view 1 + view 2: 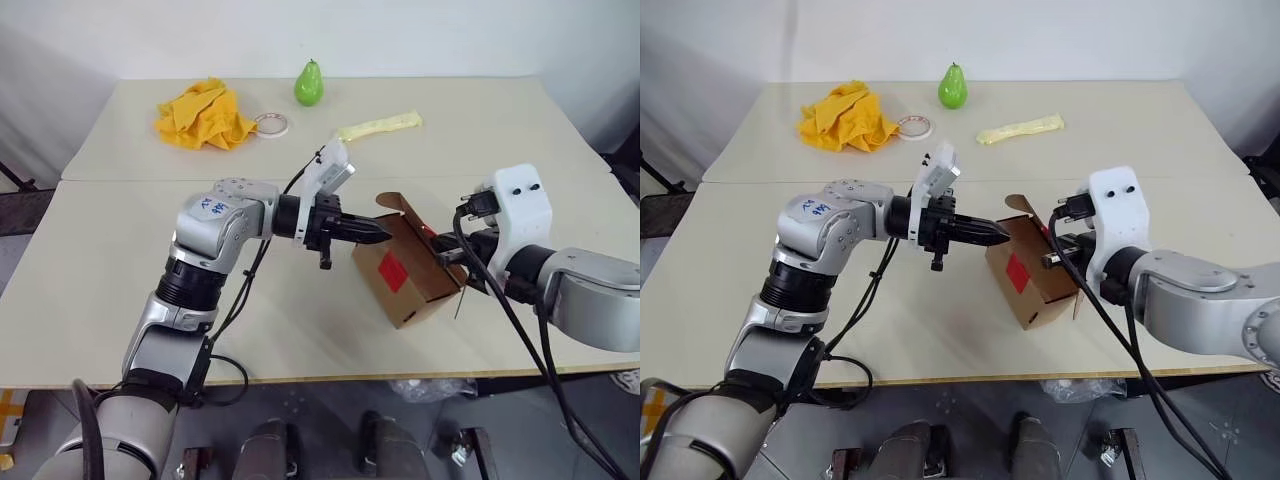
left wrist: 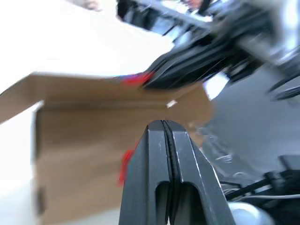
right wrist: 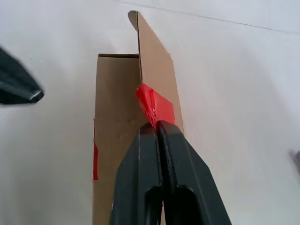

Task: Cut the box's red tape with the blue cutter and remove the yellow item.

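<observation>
Setting: two pale tables (image 1: 120,300) pushed edge to edge against a white wall; your work sits toward the near table's right edge.
Box: one brown cardboard box (image 1: 400,290), tipped up off the tabletop with one flap raised. Judge it light, thin-walled and easy to crush, so hold it by a flap or folded edge rather than across a face.
Red tape: one patch (image 1: 392,270) on the side facing you, with more red (image 3: 154,105) folded over the flap edge; thin and likely to tear.
Right gripper (image 3: 157,126): jaws pinched on that flap edge, right at the tape.
Left gripper (image 1: 375,232): jaws pressed together on nothing, its tip just beside the open top.
Blue cutter: you can find none on either table.
Yellow item: none visible; possibly inside the box.
Far table count: one orange-yellow cloth (image 1: 205,115), one tape roll (image 1: 270,124), one green pear (image 1: 308,84), one pale yellow strip (image 1: 380,125).
</observation>
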Robot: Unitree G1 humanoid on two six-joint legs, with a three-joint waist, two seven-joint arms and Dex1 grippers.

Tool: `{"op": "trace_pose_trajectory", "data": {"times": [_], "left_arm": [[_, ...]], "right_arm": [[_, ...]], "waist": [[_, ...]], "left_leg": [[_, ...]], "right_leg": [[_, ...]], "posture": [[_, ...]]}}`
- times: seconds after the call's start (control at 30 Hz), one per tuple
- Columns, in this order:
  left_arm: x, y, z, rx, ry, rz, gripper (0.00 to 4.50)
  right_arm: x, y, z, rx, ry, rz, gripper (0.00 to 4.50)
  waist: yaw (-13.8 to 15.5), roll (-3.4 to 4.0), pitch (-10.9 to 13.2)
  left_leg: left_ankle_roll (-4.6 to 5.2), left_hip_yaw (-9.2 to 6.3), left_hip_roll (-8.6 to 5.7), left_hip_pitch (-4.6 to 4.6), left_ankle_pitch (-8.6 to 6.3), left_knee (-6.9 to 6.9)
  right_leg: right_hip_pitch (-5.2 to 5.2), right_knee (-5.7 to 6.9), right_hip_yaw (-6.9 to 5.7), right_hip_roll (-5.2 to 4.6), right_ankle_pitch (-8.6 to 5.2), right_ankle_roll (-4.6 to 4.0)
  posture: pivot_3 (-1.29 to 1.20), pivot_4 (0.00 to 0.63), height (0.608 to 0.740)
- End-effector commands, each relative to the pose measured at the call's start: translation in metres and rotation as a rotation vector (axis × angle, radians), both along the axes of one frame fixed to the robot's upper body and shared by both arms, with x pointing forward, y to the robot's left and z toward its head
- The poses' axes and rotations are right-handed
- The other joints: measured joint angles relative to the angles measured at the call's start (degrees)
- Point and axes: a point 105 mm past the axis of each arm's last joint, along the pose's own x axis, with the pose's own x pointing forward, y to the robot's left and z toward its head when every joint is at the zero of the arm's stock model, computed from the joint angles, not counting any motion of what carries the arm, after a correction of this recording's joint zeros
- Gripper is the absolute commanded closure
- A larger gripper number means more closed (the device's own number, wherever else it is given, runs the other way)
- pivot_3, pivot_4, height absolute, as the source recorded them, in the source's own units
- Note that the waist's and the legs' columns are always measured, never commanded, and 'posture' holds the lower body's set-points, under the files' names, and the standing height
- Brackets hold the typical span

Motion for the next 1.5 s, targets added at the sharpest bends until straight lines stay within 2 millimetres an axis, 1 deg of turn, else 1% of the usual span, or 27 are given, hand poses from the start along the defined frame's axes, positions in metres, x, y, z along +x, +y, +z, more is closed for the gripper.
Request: {"op": "trace_pose_trajectory", "data": {"times": [0.03,0.1,0.2,0.3,0.37,0.57,0.67,0.7,0.77,0.9,1.0,1.07,1.1,1.23,1.3,1.43,1.5], "left_arm": [[-0.008,-0.017,-0.003,0.034,-0.079,-0.038,4.50],[-0.005,-0.024,-0.015,0.083,-0.132,-0.031,4.50],[0.002,-0.033,-0.038,0.195,-0.266,-0.027,4.50],[0.015,-0.039,-0.047,0.250,-0.378,0.011,4.50],[0.020,-0.041,-0.050,0.273,-0.432,0.014,4.50],[0.025,-0.035,-0.061,0.353,-0.563,-0.034,4.50],[0.026,-0.026,-0.070,0.414,-0.609,-0.066,4.50],[0.027,-0.024,-0.071,0.424,-0.617,-0.071,4.50],[0.025,-0.016,-0.073,0.443,-0.612,-0.086,4.50],[0.020,-0.005,-0.077,0.461,-0.579,-0.101,4.50],[0.018,0.002,-0.079,0.472,-0.558,-0.090,4.50],[0.018,0.006,-0.080,0.481,-0.552,-0.077,4.50],[0.018,0.008,-0.082,0.487,-0.546,-0.069,4.50],[0.017,0.014,-0.086,0.502,-0.521,-0.048,4.50],[0.019,0.014,-0.086,0.499,-0.511,-0.031,4.50],[0.019,0.009,-0.091,0.479,-0.485,-0.015,4.50],[0.021,0.008,-0.092,0.474,-0.473,0.000,4.50]], "right_arm": [[-0.002,0.007,-0.001,0.029,0.001,-0.003,4.49],[-0.001,0.008,0.000,0.046,-0.005,-0.017,4.49],[-0.001,0.010,0.003,0.066,-0.020,-0.032,4.49],[-0.001,0.011,0.006,0.084,-0.037,-0.047,4.49],[-0.002,0.012,0.008,0.096,-0.048,-0.052,4.49],[-0.012,0.017,0.012,0.142,-0.080,-0.047,4.49],[-0.017,0.012,0.011,0.157,-0.085,-0.069,4.49],[-0.018,0.010,0.011,0.157,-0.084,-0.080,4.49],[-0.019,-0.007,0.003,0.135,-0.059,-0.151,4.49],[-0.024,-0.031,-0.011,0.097,-0.006,-0.237,4.49],[-0.029,-0.044,-0.019,0.094,0.024,-0.292,4.49],[-0.030,-0.048,-0.018,0.107,0.020,-0.309,4.49],[-0.030,-0.047,-0.017,0.124,0.014,-0.312,4.49],[-0.031,-0.052,-0.022,0.150,0.031,-0.345,4.49],[-0.030,-0.055,-0.027,0.163,0.054,-0.357,4.49],[-0.027,-0.050,-0.048,0.211,0.144,-0.347,4.49],[-0.025,-0.048,-0.056,0.220,0.182,-0.340,4.49]], "waist": [[0.0,-0.01,0.0],[0.0,-0.01,0.0],[-0.1,-0.01,0.0],[-0.1,-0.01,0.0],[-0.1,-0.01,0.0],[0.0,-0.01,0.0],[0.0,-0.01,0.0],[0.0,-0.02,0.0],[0.1,-0.06,0.0],[0.1,-0.13,-0.1],[0.1,-0.16,-0.1],[0.0,-0.17,-0.1],[0.0,-0.16,-0.1],[0.4,-0.16,-0.1],[0.5,-0.16,-0.1],[0.5,-0.18,-0.1],[0.5,-0.20,-0.1]], "left_leg": [[-0.02,0.00,0.00,0.01,0.01,0.00],[-0.06,0.01,0.01,0.03,0.04,0.00],[-0.08,0.02,0.02,0.06,0.05,0.00],[-0.09,0.03,0.03,0.07,0.06,0.01],[-0.08,0.03,0.04,0.07,0.06,0.03],[-0.07,0.02,0.06,0.08,0.06,0.05],[-0.07,0.02,0.05,0.08,0.06,0.05],[-0.06,0.02,0.05,0.08,0.06,0.05],[-0.06,0.01,0.05,0.07,0.05,0.05],[-0.05,-0.02,0.06,0.15,0.05,0.04],[-0.05,-0.03,0.06,0.35,0.05,0.05],[-0.04,-0.04,0.08,0.76,0.03,-0.03],[-0.04,-0.04,0.11,1.01,-0.01,-0.08],[0.03,-0.08,0.39,1.05,-0.08,-0.06],[0.03,-0.09,0.36,1.04,-0.07,-0.04],[0.09,-0.08,0.25,0.91,-0.09,-0.01],[0.10,-0.07,0.25,0.78,-0.10,0.00]], "right_leg": [[0.00,0.01,0.00,0.02,0.00,0.00],[0.00,0.03,0.01,0.05,0.00,0.00],[0.00,0.06,0.03,0.07,0.00,0.00],[-0.01,0.08,0.04,0.08,0.00,-0.01],[-0.01,0.08,0.05,0.08,0.00,-0.01],[-0.01,0.11,0.08,0.08,0.00,-0.03],[0.00,0.11,0.07,0.08,0.00,-0.02],[0.00,0.10,0.07,0.08,0.00,-0.03],[0.01,0.09,0.06,0.08,0.00,-0.02],[0.10,0.07,0.04,0.08,0.00,-0.02],[0.30,0.07,0.05,0.08,0.00,-0.03],[0.74,-0.04,0.04,0.08,-0.03,-0.08],[0.99,-0.31,0.05,0.09,-0.06,-0.11],[1.03,-0.31,0.09,0.09,-0.10,-0.20],[1.03,-0.28,0.10,0.07,-0.11,-0.22],[0.96,-0.29,0.14,0.03,-0.04,-0.11],[0.83,-0.10,0.13,0.03,-0.02,-0.08]], "posture": [[0.00,0.150,0.740],[0.00,0.150,0.740],[0.00,0.150,0.740],[0.00,0.150,0.740],[0.00,0.150,0.740],[0.00,0.150,0.740],[0.00,0.150,0.740],[0.00,0.150,0.740],[0.00,0.150,0.740],[0.00,0.150,0.740],[0.00,0.150,0.740],[0.00,0.150,0.740],[0.00,0.150,0.740],[0.00,0.150,0.740],[0.00,0.150,0.740],[0.00,0.150,0.740],[0.00,0.150,0.740]]}}
